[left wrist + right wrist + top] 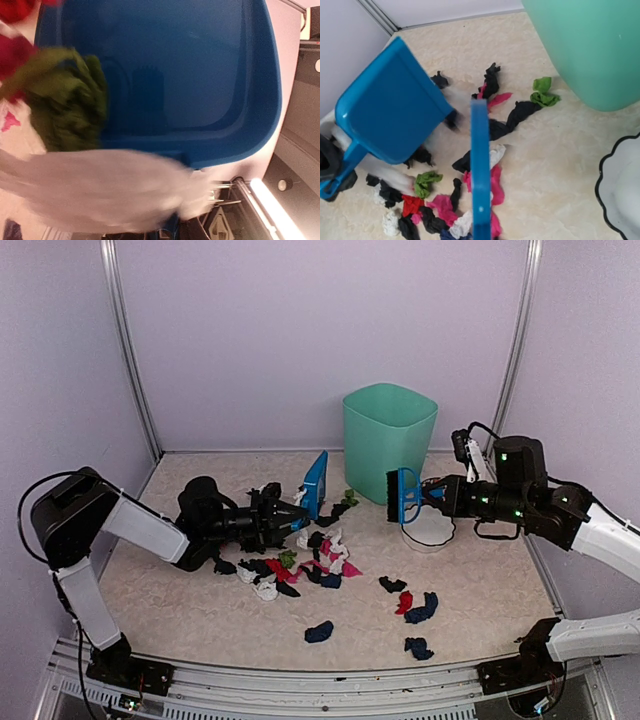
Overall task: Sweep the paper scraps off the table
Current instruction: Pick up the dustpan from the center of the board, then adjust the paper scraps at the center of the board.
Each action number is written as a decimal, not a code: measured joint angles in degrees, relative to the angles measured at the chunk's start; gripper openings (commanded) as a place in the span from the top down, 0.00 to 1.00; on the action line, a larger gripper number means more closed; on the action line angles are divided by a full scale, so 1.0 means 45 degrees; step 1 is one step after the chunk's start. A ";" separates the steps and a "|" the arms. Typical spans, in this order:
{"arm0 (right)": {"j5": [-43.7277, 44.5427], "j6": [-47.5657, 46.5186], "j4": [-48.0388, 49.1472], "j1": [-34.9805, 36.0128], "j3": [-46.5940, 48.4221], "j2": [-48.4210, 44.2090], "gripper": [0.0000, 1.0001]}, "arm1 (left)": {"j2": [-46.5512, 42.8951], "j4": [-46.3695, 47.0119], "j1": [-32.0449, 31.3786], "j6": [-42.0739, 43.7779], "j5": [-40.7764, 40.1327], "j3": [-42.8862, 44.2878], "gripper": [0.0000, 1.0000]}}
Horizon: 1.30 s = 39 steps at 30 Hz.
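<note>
The paper scraps (300, 570), black, pink, red, white, dark blue and green, are lying mostly in a loose heap at the middle of the beige desk (180, 615), with a few strays sitting apart toward the near right. The left tool (297, 509) is pinching the handle of a blue dustpan (316, 483), which is tilting up on edge at the heap's far side, while the right tool (432, 495) is clamping a blue brush (404, 496) to the right of the heap, clear of the scraps. A green bin (388, 440) is standing behind the brush and a white bowl (430, 532) is resting just beside it.
</note>
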 measured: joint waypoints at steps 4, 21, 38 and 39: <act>0.0010 0.0053 0.0000 0.0000 0.0000 -0.0010 1.00 | 0.1370 0.3259 -0.0612 -0.2798 -0.0277 0.0126 1.00; 0.0151 0.0039 0.0000 -0.0005 0.0000 -0.0019 1.00 | -0.0797 0.2623 0.0243 -0.1899 0.0578 0.0753 1.00; -0.0151 -0.0209 0.0087 -0.0005 0.0005 0.0165 1.00 | -0.5610 -1.4455 0.1321 1.0414 -0.1375 0.3730 1.00; -0.0253 -0.0209 0.0175 -0.0005 0.0005 0.0204 1.00 | -0.5882 -1.5227 0.1394 1.0933 -0.1715 0.3832 1.00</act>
